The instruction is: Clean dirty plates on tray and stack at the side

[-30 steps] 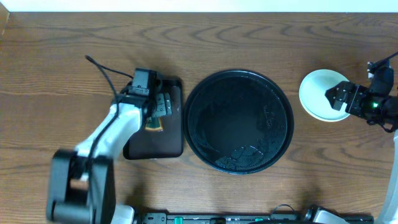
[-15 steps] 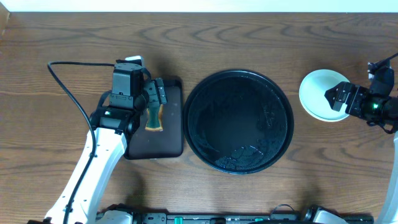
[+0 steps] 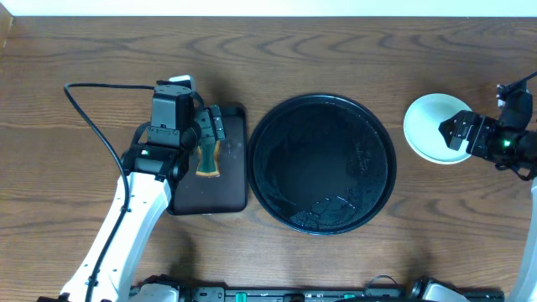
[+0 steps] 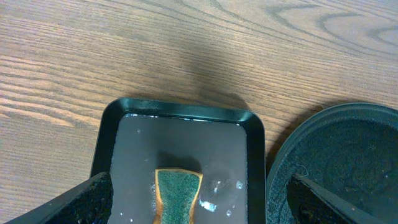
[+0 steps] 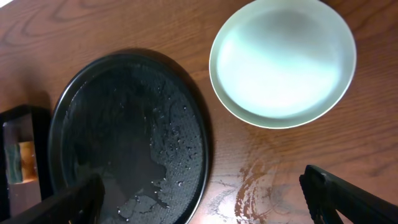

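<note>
On the right side of the table (image 3: 75, 50), well off the big round black tray (image 3: 260, 126), we've got a pale mint-white plate (image 3: 424, 126) sitting flat and face up on the bare wood. It's round, so there's no long axis or pointing direction to speak of. The right wrist view shows its inside looking clean and glossy. We can only make out one top surface, so we can't tell if others sit under it.

The tray lies flat in the middle of the table, its raised rim all around and water droplets beading on its floor. In the right wrist view there's also a wet smear (image 5: 249, 180) on the wood between tray and plate.

The right gripper (image 3: 457, 132) hangs over the plate's right edge, fingers spread wide apart and nothing between them.

Over on the left, the left gripper (image 4: 200, 180) hovers above a small black rectangular tray (image 3: 231, 189) that sits just beside the round one, not touching. Its fingers are wide apart too, holding nothing. A sponge (image 4: 178, 193) lies in that small tray, green side up, its long axis running along the tray's longer side, near to far.
</note>
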`<state>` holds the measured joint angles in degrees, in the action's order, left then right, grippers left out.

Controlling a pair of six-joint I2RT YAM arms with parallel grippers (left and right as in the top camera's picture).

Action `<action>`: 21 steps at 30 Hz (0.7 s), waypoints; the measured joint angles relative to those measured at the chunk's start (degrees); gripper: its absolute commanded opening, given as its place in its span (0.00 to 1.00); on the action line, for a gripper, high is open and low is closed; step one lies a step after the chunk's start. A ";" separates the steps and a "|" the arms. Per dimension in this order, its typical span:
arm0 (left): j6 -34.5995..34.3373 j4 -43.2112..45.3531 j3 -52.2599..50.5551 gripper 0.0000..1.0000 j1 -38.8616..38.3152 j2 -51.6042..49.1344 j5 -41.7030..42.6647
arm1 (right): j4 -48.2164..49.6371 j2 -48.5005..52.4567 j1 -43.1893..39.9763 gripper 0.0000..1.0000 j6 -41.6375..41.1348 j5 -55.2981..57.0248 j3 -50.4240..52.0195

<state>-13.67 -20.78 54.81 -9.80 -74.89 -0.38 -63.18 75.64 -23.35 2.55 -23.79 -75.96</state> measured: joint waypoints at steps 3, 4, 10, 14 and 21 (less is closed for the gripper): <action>0.00 0.00 0.00 0.90 0.00 0.00 -0.02 | 0.02 -2.80 1.01 0.99 0.00 0.33 0.28; 0.00 0.00 0.00 0.90 0.00 0.00 -0.02 | 0.00 -3.91 1.60 0.99 0.00 0.37 0.44; 0.00 0.00 0.00 0.90 0.00 0.00 -0.02 | 14.47 -17.55 10.95 0.99 0.76 5.01 5.97; 0.00 0.02 0.00 0.90 0.02 0.00 -0.04 | 41.72 -30.25 19.23 0.99 2.91 7.96 20.13; 0.00 0.04 0.00 0.90 0.00 0.00 -0.02 | 75.25 -54.42 24.15 0.99 4.39 8.85 52.41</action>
<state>-13.67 -20.73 54.81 -9.80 -74.89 -0.40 12.08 21.21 0.80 6.94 -14.94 -23.55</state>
